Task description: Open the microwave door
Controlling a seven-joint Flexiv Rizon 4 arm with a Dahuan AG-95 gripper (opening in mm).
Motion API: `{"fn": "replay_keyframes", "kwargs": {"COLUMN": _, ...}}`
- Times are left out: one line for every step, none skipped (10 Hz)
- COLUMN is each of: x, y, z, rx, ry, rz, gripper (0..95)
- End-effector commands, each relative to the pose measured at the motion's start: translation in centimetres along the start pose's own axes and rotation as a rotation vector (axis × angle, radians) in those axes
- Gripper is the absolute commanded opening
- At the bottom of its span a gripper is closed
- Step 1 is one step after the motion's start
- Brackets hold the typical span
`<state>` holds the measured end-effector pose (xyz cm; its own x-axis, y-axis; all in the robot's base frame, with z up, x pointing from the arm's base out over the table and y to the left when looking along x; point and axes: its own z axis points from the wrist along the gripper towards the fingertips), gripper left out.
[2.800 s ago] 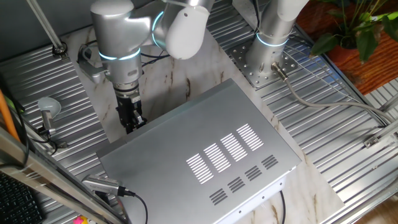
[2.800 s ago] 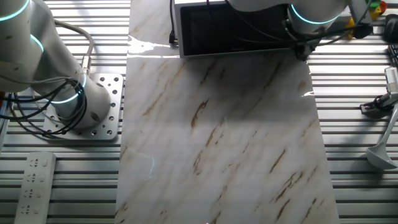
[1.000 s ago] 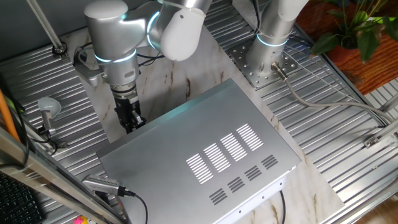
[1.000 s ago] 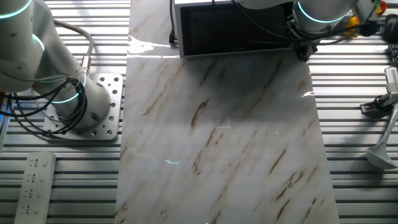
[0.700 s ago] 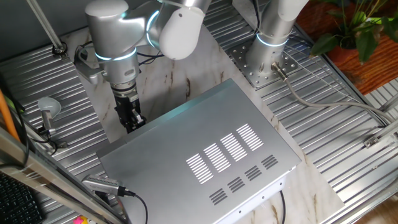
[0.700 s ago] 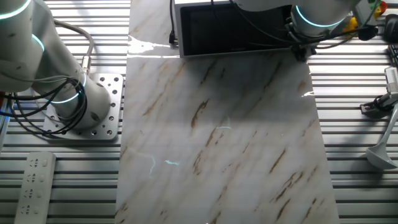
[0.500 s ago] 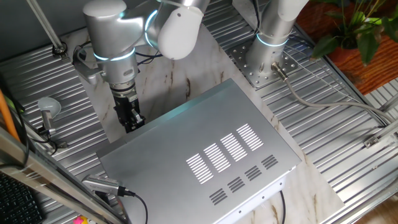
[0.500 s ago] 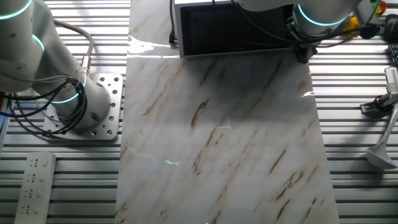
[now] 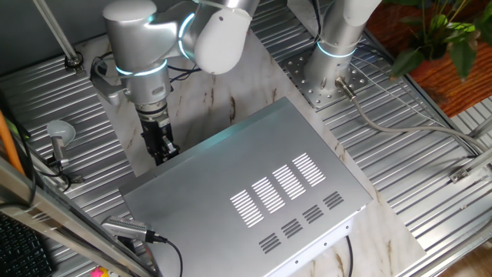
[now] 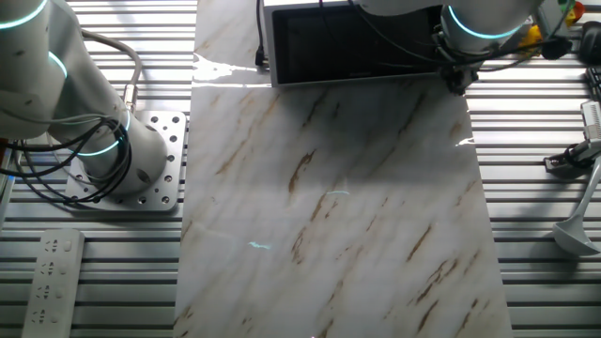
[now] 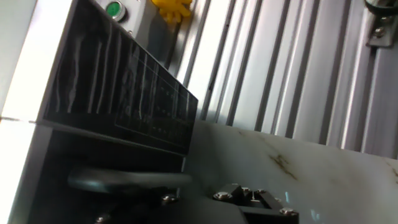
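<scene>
The microwave is a big silver box with vent slots in its top, lying across the marble board. Its black glassy door faces the other fixed camera and looks flush with the box. My gripper hangs down at the door-side corner of the box, at the door's right end. In the hand view the black front panel fills the left, with a grey bar-like handle just above my dark fingers. Whether the fingers grip it is hidden.
A second arm's base stands on the ribbed table behind the board, also in the other fixed view. A ladle and a clamp lie right of the marble board. A power strip lies at the front left. A plant is at the corner.
My arm has barely moved. The door has not visibly moved.
</scene>
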<state>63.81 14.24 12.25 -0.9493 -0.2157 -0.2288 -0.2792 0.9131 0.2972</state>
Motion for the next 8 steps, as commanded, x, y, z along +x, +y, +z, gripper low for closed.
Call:
{"fn": "replay_keyframes", "kwargs": {"x": -0.4, "y": 0.1, "z": 0.0, "rx": 0.017, "ry": -0.005, "rz": -0.005, "gripper": 57.0}}
{"fn": "replay_keyframes", "kwargs": {"x": -0.3, "y": 0.1, "z": 0.0, "rx": 0.032, "ry": 0.000, "rz": -0.019, "gripper": 57.0}}
{"fn": "replay_keyframes", "kwargs": {"x": -0.2, "y": -0.2, "z": -0.1, "rx": 0.047, "ry": 0.006, "rz": -0.032, "gripper": 57.0}}
{"fn": "replay_keyframes", "kwargs": {"x": 0.1, "y": -0.8, "z": -0.1, "rx": 0.043, "ry": 0.004, "rz": -0.042, "gripper": 38.0}}
{"fn": "replay_keyframes", "kwargs": {"x": 0.3, "y": -1.2, "z": -0.1, "rx": 0.039, "ry": 0.002, "rz": -0.043, "gripper": 38.0}}
{"fn": "replay_keyframes", "kwargs": {"x": 0.4, "y": -1.3, "z": -0.1, "rx": 0.041, "ry": 0.003, "rz": -0.034, "gripper": 38.0}}
{"fn": "replay_keyframes", "kwargs": {"x": 0.4, "y": -1.4, "z": -0.2, "rx": 0.042, "ry": 0.003, "rz": -0.028, "gripper": 38.0}}
{"fn": "replay_keyframes", "kwargs": {"x": 0.4, "y": -1.3, "z": -0.1, "rx": 0.041, "ry": 0.003, "rz": -0.025, "gripper": 38.0}}
